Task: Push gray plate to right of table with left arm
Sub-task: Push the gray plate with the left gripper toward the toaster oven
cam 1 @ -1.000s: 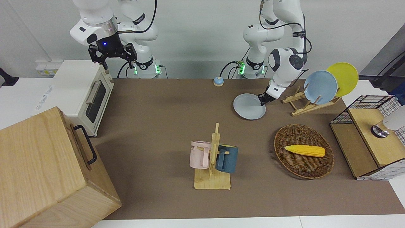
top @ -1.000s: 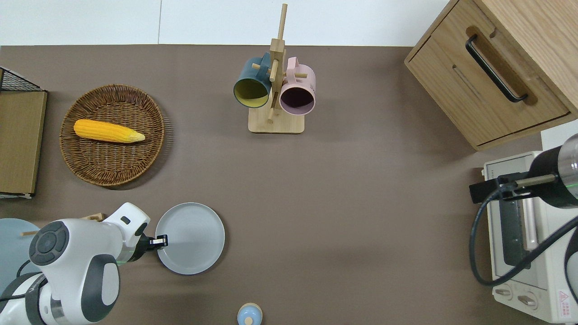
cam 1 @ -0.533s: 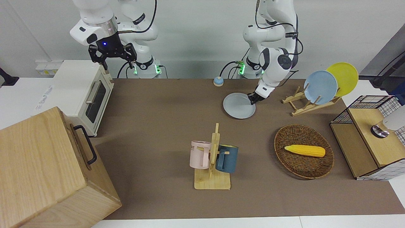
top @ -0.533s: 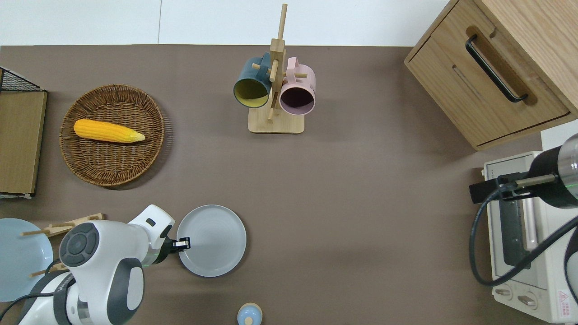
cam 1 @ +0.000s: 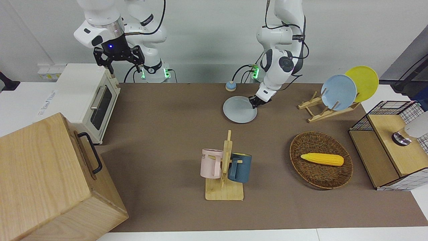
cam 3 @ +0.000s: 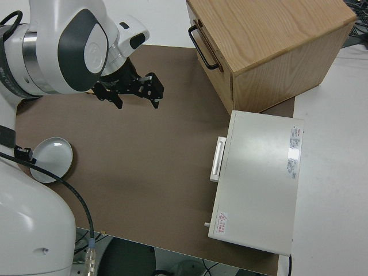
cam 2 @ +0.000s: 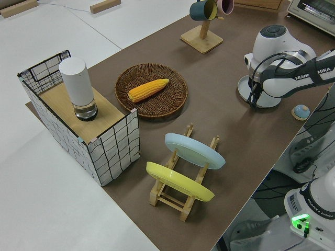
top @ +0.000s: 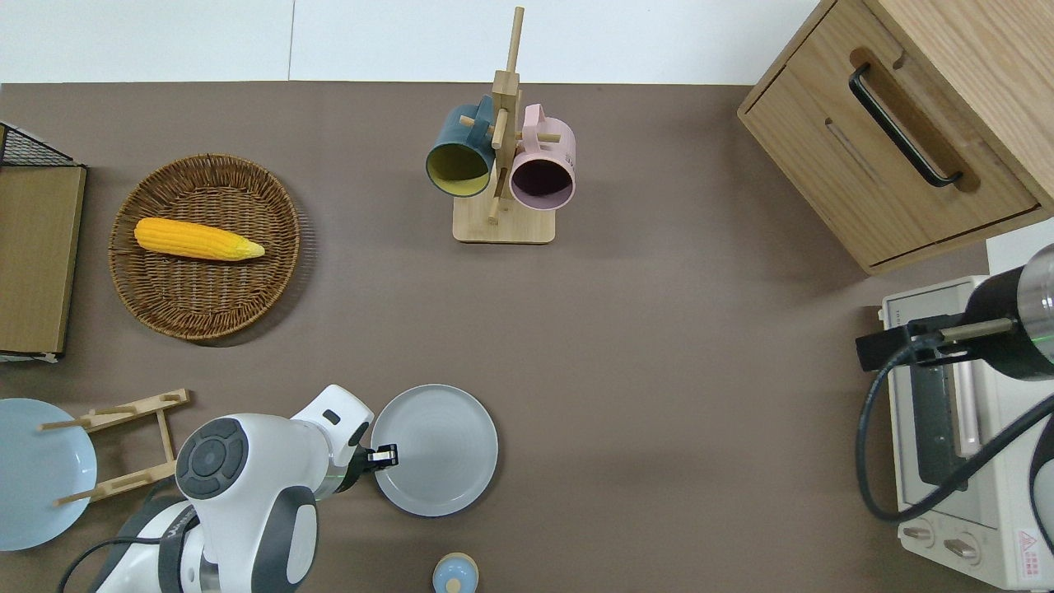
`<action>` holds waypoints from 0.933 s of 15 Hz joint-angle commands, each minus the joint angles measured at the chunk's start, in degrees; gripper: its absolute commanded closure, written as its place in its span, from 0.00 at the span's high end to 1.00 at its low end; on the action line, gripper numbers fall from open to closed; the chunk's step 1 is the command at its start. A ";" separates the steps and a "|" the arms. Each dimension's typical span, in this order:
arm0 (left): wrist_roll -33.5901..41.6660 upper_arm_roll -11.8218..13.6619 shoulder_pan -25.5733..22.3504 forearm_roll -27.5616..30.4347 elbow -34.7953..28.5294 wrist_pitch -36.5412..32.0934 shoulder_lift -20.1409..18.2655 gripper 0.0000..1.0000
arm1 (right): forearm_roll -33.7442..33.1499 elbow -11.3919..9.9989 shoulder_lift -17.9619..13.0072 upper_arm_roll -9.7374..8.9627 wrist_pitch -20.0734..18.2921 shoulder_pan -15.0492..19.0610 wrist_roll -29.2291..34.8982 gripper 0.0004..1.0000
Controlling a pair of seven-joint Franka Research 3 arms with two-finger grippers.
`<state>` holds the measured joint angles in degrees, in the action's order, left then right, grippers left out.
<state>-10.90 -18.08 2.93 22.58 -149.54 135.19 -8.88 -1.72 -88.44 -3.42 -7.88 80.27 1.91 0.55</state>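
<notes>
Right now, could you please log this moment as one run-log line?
left end effector: at gray plate rim, pushing | right arm: parked | plate: on table

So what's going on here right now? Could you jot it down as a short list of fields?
working arm: left gripper low at the rim of the gray plate
plate: flat on the table, on the edge nearer the robots, beside a small blue knob
other arm: right gripper open, parked
plate rack: blue plate and yellow plate standing in it
basket: holds a corn cob
</notes>
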 commanded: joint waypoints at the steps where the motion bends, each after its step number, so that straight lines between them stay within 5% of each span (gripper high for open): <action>1: -1.49 -0.73 2.51 1.67 0.73 1.48 2.55 0.00 | -0.48 0.02 -0.53 -1.09 -0.81 1.35 -0.46 1.00; 14: -8.60 -0.64 11.30 5.18 5.57 4.46 7.73 0.00 | -0.48 0.02 -0.53 -1.09 -0.81 1.35 -0.46 1.00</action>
<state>-16.97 -18.97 11.08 26.01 -145.56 137.62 -4.46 -1.72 -88.44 -3.42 -7.88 80.27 1.91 0.55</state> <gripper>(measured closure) 0.960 0.004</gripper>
